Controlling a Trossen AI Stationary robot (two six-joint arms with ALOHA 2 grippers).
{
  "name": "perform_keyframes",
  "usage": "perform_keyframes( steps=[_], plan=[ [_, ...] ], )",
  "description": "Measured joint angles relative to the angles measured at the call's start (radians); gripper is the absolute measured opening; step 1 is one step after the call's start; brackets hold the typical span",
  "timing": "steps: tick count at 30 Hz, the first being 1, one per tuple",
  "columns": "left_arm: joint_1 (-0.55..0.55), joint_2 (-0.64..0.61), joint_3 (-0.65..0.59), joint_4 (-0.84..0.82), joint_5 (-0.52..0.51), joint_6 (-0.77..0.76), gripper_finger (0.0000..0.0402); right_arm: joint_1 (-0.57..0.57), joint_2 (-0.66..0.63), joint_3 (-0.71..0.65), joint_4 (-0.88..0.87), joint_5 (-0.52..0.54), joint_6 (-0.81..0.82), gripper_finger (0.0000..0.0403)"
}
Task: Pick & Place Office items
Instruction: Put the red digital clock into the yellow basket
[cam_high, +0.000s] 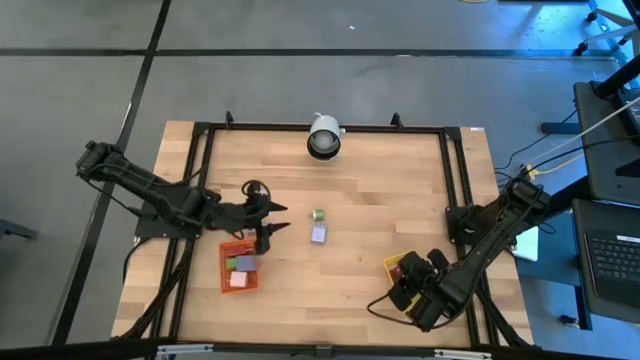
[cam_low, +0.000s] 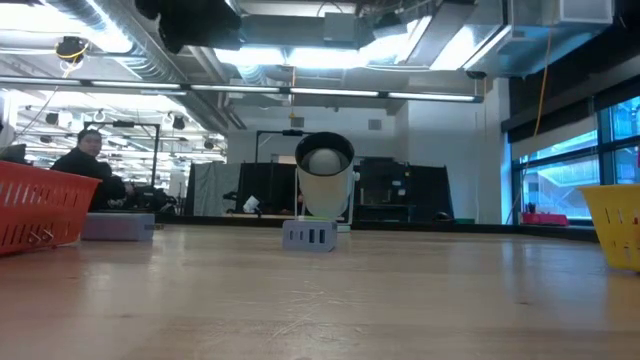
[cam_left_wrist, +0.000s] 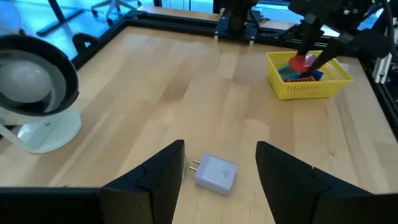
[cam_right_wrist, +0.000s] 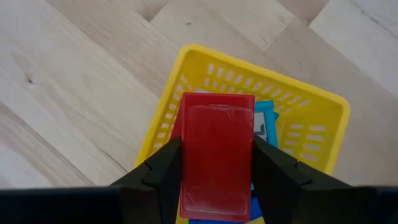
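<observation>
A lilac plug-like block (cam_high: 319, 235) lies flat on the table middle, with a small green piece (cam_high: 318, 215) just beyond it. My left gripper (cam_high: 283, 218) is open and hovers left of them; in its wrist view the lilac block (cam_left_wrist: 216, 173) sits ahead between the spread fingers, untouched. The orange tray (cam_high: 226, 268) near my left arm holds several pieces. My right gripper (cam_high: 412, 270) is shut on a red block (cam_right_wrist: 216, 155) over the yellow tray (cam_right_wrist: 311, 134), which holds blue and teal pieces. My right gripper pinches the red block by its two long side edges (cam_right_wrist: 183, 158), one finger on each side, coming from above and pointing down. The block lies flat-faced toward the wrist camera over the yellow tray's inside (cam_left_wrist: 303, 62). Whether it touches the pieces beneath, I cannot tell.
A white round lamp-like device (cam_high: 323, 137) stands at the table's far edge, middle. A black frame rail (cam_high: 445, 170) runs round the tabletop. Bare wood lies between the two trays. A person (cam_low: 85, 160) sits in the room behind the table.
</observation>
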Motion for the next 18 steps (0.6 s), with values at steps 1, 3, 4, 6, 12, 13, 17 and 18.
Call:
perform_keyframes(
  steps=[1,3,4,6,12,13,17,18],
  plan=[
    [0.013,0.000,0.000,0.000,0.014,0.000,0.0196,0.000,0.005,0.000,0.003,0.000,-0.001,0.0158],
    [0.034,0.000,0.000,0.002,0.017,0.006,0.0196,0.000,0.018,0.000,0.018,-0.001,-0.004,0.0158],
    [0.041,0.000,0.000,0.004,0.017,0.006,0.0196,0.000,0.023,0.000,0.028,-0.003,-0.015,0.0158],
    [0.055,0.000,0.000,0.012,0.018,0.007,0.0196,0.000,0.034,0.000,0.042,-0.004,-0.025,0.0159],
    [0.075,0.000,0.000,0.015,0.019,0.001,0.0196,0.000,0.080,0.000,0.044,-0.039,-0.029,0.0160],
    [0.075,0.000,0.000,0.015,0.020,0.001,0.0196,0.000,0.086,0.000,0.045,-0.047,-0.029,0.0160],
    [0.075,0.000,0.000,0.015,0.036,0.006,0.0196,0.000,0.099,0.000,0.041,-0.061,-0.032,0.0160],
    [0.075,0.000,0.000,0.015,0.044,0.006,0.0196,0.000,0.099,0.000,0.039,-0.061,-0.032,0.0161]
  ],
)
